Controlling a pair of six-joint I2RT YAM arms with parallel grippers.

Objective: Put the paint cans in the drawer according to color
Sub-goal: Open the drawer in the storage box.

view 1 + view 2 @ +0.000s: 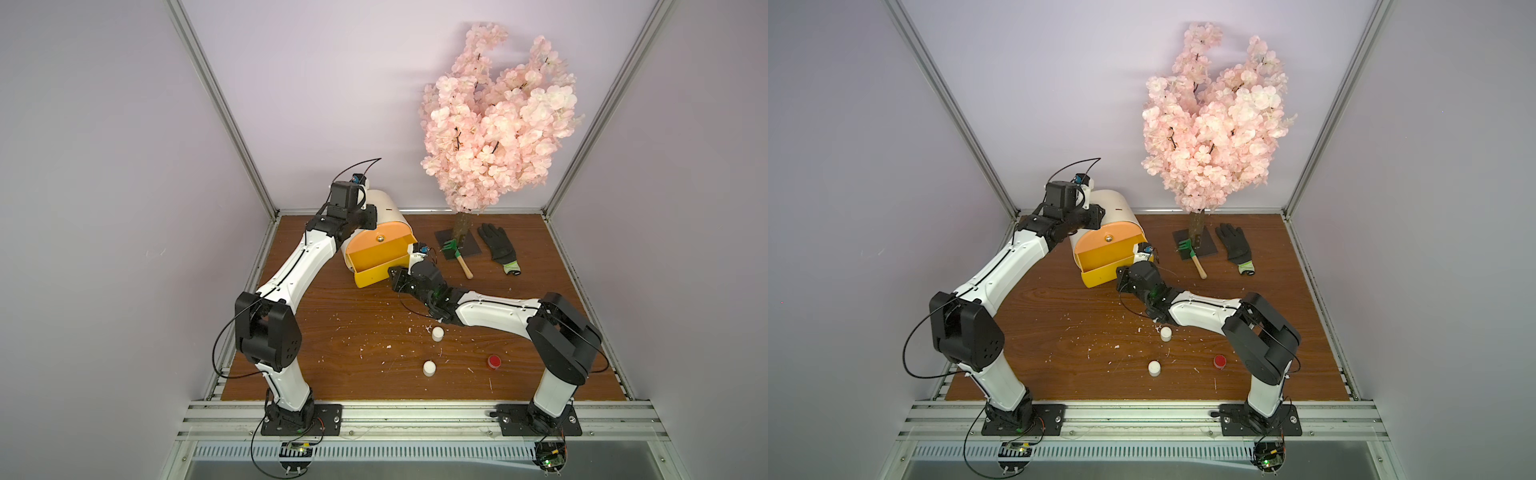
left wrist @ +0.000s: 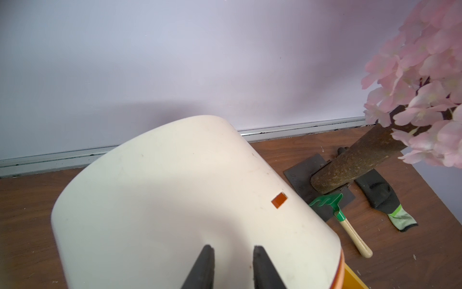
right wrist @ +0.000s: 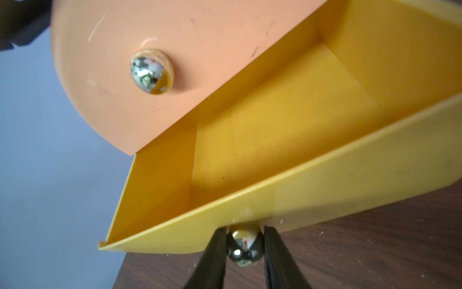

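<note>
Both top views look steeply down from above the front edge at the whole table (image 1: 332,316), nearly identical. The left wrist camera hovers close over the cabinet (image 2: 175,187); the right wrist's faces the yellow drawer (image 3: 287,130) closely.

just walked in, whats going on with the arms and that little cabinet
The left hand sits on top of the cream cabinet, apparently steadying it. The right hand straddles the gold knob of the yellow drawer, which is pulled out and empty. Whether it is clamping the knob is unclear. Two white paint cans and a red paint can stand on the table, not yet put away.
</note>
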